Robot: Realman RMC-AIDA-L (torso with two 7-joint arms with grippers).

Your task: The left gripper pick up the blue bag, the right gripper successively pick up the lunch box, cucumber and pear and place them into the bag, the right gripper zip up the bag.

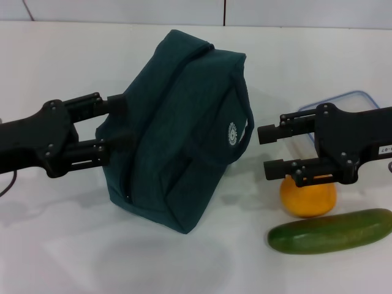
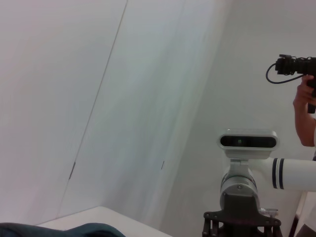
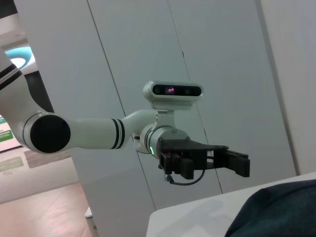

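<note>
Nearest me lies the long dark green cucumber (image 1: 331, 232) at five o'clock. My left gripper (image 1: 116, 125) pinches the big teal fabric bag (image 1: 177, 128) at centre; my right gripper (image 1: 264, 151) is spread at three o'clock, before the clear blue-rimmed lunch box (image 1: 352, 98), above the round orange-yellow pear.

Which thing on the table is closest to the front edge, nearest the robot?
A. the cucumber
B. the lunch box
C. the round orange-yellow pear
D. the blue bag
A. In the head view the cucumber lies lowest, in front of the pear, while the lunch box sits farther back behind the right gripper, and the bag is tilted over by the left gripper.
</note>
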